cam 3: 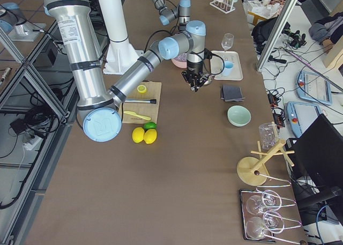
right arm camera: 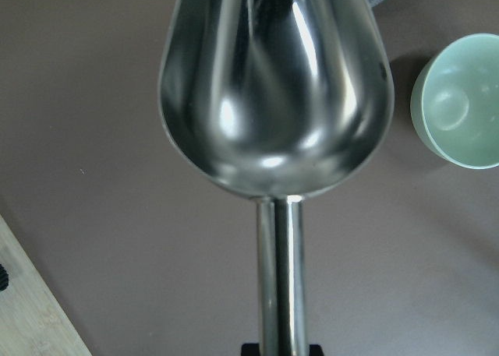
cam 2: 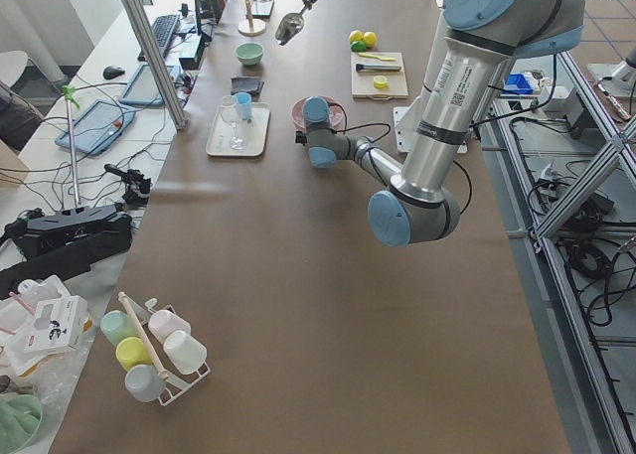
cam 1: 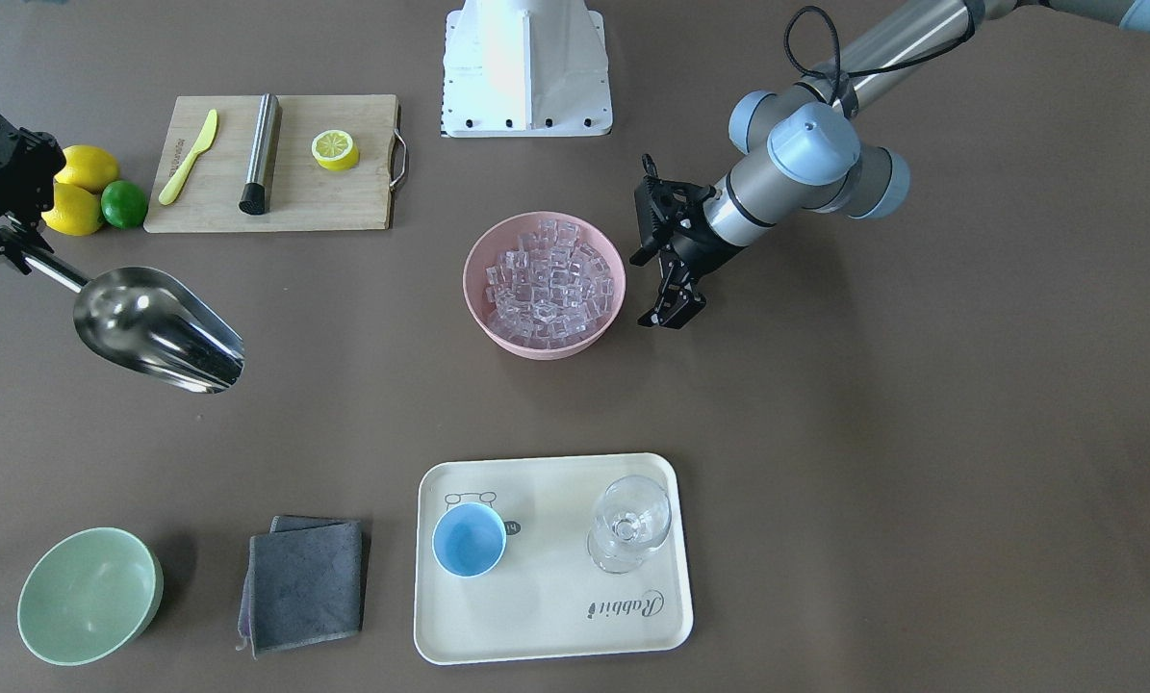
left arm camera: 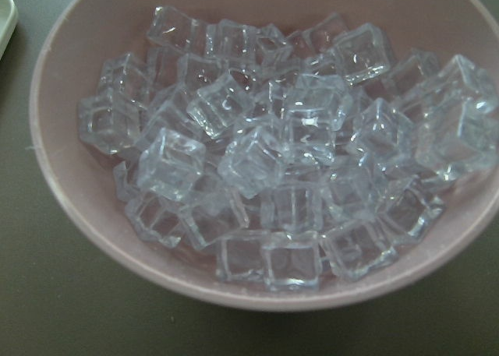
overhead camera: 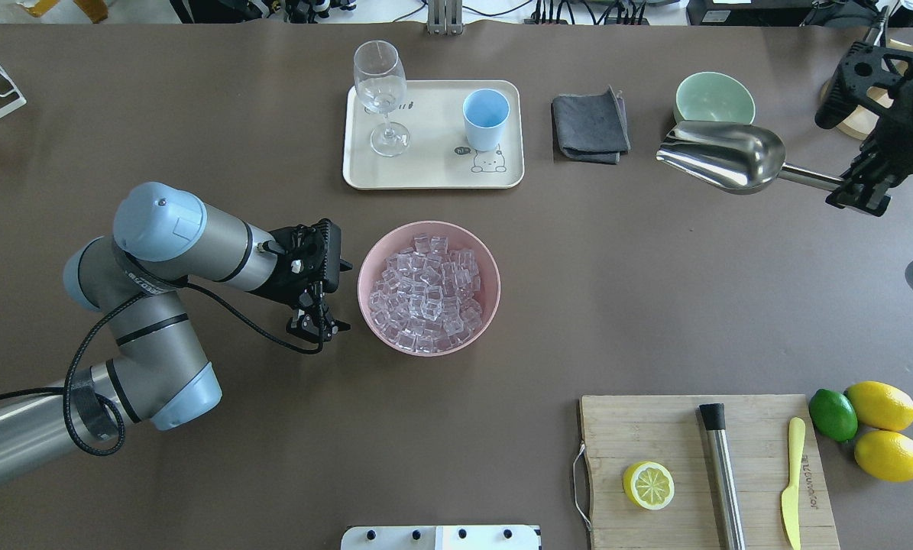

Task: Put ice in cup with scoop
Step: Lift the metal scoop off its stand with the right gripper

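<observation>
- Ice [overhead camera: 428, 290] lies heaped in a pink bowl [overhead camera: 361, 294] at the middle of the tabletop [overhead camera: 425, 428], as clear cubes piled up to the rim.
- The scoop [overhead camera: 723, 156] hangs in the air well to the robot's right of the bowl and farther from the robot. It is roughly level, its open mouth faces the bowl's side, and its trough shows bare steel.
- The right gripper [overhead camera: 853, 191] has its fingers pinching the end of the scoop's rod handle.
- The left gripper [overhead camera: 315, 328] is just beside the bowl on the robot's left, clear of the rim and tilted down. Its fingers look spread, with nothing between them.
- The cup [overhead camera: 487, 118] stands upright on a cream tray [overhead camera: 425, 172] beyond the bowl, on the side away from the robot, with a stemmed glass [overhead camera: 382, 95] beside it.
- A grey cloth [overhead camera: 590, 126] and a green bowl [overhead camera: 714, 95] lie beyond the pink bowl, farther to the robot's right. The scoop's trough is near the green bowl.
- A wooden board [overhead camera: 655, 428] lies on the robot's side of the bowl, to its right, and carries a lemon half [overhead camera: 648, 485], a steel cylinder [overhead camera: 723, 481] and a yellow knife [overhead camera: 792, 481].
- Two lemons [overhead camera: 882, 405] and a lime [overhead camera: 833, 414] lie just past the board.
</observation>
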Controlling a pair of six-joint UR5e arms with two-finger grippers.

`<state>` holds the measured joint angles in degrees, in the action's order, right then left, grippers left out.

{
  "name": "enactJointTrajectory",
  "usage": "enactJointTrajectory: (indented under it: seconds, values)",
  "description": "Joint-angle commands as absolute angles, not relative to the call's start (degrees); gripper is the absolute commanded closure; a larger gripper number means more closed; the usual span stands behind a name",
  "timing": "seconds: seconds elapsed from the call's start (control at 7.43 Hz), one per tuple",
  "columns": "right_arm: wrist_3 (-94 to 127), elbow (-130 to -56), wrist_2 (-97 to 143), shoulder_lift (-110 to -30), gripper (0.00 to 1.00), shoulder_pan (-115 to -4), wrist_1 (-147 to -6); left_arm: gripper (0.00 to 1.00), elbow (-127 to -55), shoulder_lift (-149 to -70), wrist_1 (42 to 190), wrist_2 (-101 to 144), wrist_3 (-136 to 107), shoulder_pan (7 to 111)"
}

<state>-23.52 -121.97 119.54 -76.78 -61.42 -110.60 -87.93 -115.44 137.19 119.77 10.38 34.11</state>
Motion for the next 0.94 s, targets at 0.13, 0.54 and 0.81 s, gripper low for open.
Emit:
enactJointTrajectory:
  seconds: [0.13, 0.54, 0.81]
  values:
    - [-24.3, -123.3, 110.0, -70.4, 1.0, -55.8, -116.5, 0.01, -87.9, -115.5, 137.3, 119.8, 10.3, 34.1]
    - [-24.3, -124.0, 105.3, -68.3, 1.0, -45.9, -116.8, 0.01, -87.8, -115.5, 137.3, 119.7, 10.3, 34.1]
    - [-25.0, -125.0, 102.8, -66.8, 1.0, -42.6, -118.0, 0.01, -87.8, -115.5, 137.3, 119.7, 10.3, 34.1]
